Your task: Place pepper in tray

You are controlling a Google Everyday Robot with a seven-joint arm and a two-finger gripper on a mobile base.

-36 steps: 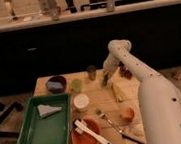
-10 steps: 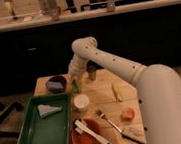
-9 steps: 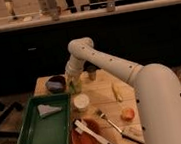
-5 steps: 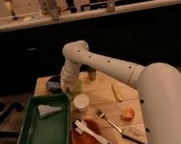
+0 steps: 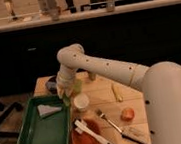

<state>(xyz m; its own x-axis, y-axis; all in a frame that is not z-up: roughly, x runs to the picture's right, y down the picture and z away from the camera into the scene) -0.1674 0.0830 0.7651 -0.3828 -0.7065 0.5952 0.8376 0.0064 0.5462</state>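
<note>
My gripper [image 5: 63,95] hangs over the far right corner of the bright-green tray [image 5: 39,134]. It is shut on the pepper [image 5: 67,101], a small dark-green piece that pokes out below the fingers just above the tray's right rim. The white arm reaches in from the lower right across the table. A pale grey wedge-shaped piece [image 5: 48,110] lies in the tray's far end.
A light-green cup [image 5: 77,85] and a dark bowl [image 5: 51,84] stand right behind the gripper. A white cup [image 5: 81,103] stands beside the tray. An orange-red bowl [image 5: 88,136] holds a white utensil. A fork [image 5: 108,120], an orange piece [image 5: 127,114] and a pale yellow piece [image 5: 117,91] lie to the right.
The gripper has swung left from the table's right side, past the light-green cup, and up over the tray's far right corner, carrying the pepper.
</note>
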